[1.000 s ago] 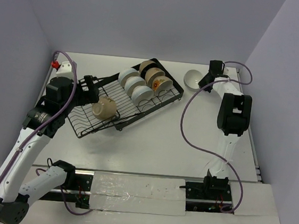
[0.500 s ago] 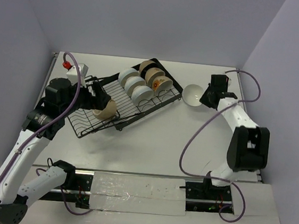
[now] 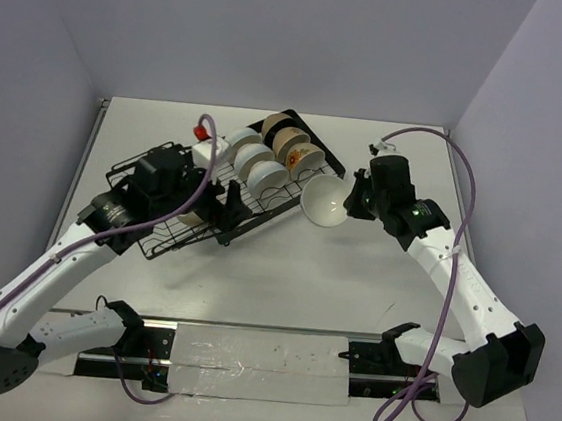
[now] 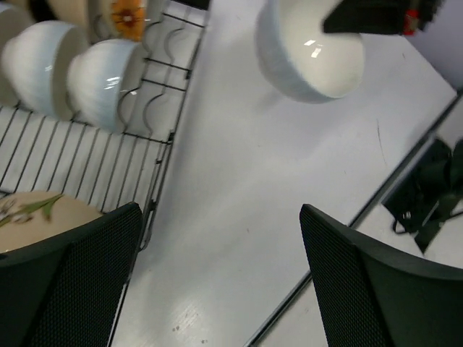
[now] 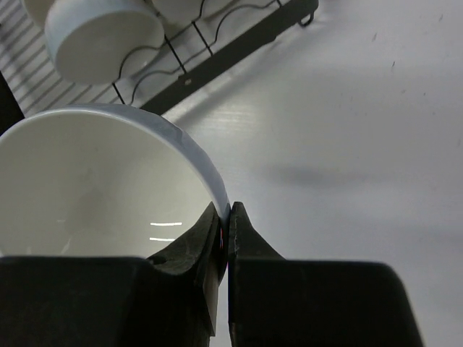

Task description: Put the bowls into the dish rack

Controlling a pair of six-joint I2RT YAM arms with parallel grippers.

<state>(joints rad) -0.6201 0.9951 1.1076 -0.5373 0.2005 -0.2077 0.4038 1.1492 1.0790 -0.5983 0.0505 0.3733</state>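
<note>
The black wire dish rack (image 3: 294, 184) holds several bowls standing on edge in two rows, white ones (image 3: 254, 157) and tan ones (image 3: 291, 138). In the left wrist view, two white bowls (image 4: 101, 79), an orange-patterned bowl (image 4: 123, 14) and a cream bowl with a leaf print (image 4: 36, 213) sit in the rack (image 4: 163, 155). My left gripper (image 3: 233, 206) is open and empty at the rack's near edge (image 4: 217, 275). My right gripper (image 3: 350, 200) is shut on the rim of a white bowl (image 3: 324, 202), held in the air right of the rack (image 5: 226, 217).
The held white bowl (image 4: 311, 50) hangs above bare white table beside the rack's right end. The rack's corner (image 5: 217, 50) and one racked white bowl (image 5: 101, 32) lie just beyond it. A metal rail (image 3: 248, 333) runs along the table's near edge.
My right arm carried the white bowl from the far right corner to beside the rack. My left gripper let go of the cream bowl in the rack and swung right.
</note>
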